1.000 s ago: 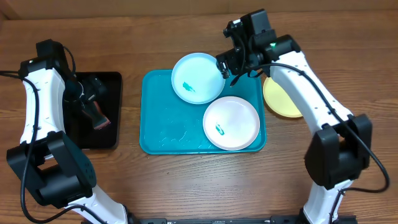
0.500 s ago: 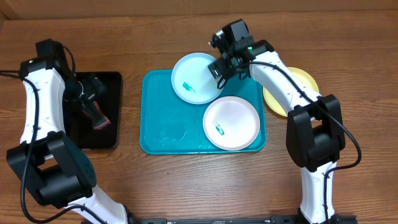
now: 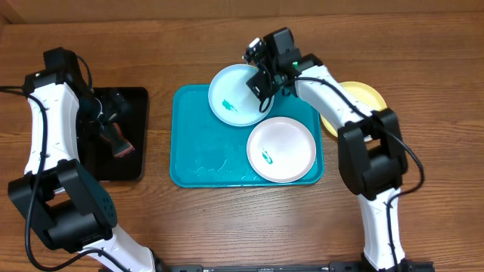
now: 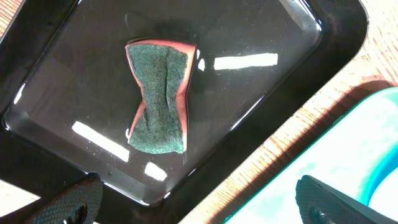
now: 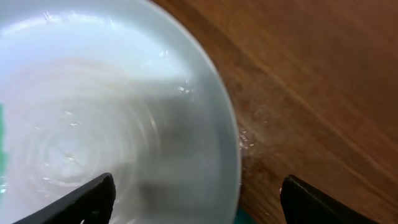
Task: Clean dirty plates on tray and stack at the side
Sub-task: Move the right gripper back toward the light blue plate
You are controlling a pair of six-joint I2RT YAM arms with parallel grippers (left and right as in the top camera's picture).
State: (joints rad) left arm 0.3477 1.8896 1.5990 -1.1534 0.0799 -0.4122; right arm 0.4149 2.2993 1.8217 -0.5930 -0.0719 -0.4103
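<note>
Light blue plate (image 3: 236,97): upper middle of the overhead frame. It lies across the top rim of the turquoise tray (image 3: 200,155), and its upper part hangs out over the wooden table (image 3: 423,60). A teal smudge (image 3: 228,104) sits left of its centre.
Right gripper (image 3: 261,81): at that plate's upper right edge. In your right wrist view the fingers (image 5: 87,199) are spread wide. One is over the plate's bowl and the other over bare wood. The plate rim runs between them, and nothing is clamped.
White plate (image 3: 291,140): lower right of the tray, with its own teal smudge (image 3: 268,157) low and left of centre. Its upper left edge meets the light blue plate's lower edge, but you cannot tell from above whether they touch or overlap. Its right and lower edges sit close to the tray's rim.
Yellow plate (image 3: 369,95): off the tray, on the wood just to its right, partly covered by your right arm.
Tray room: the left half of the tray floor shows bare, from the left rim across to the two plates.
Black tray (image 3: 98,166): left side of the overhead frame, with a strip of wood between it and the turquoise tray.
Sponge (image 4: 158,96): green face, pinkish-red sides, pinched at the waist. It lies on the black tray's floor, apart from its walls.
Left gripper (image 4: 199,199): hovers over the black tray with its fingers far apart, holding nothing. The sponge lies beyond the fingertips, not between them.
</note>
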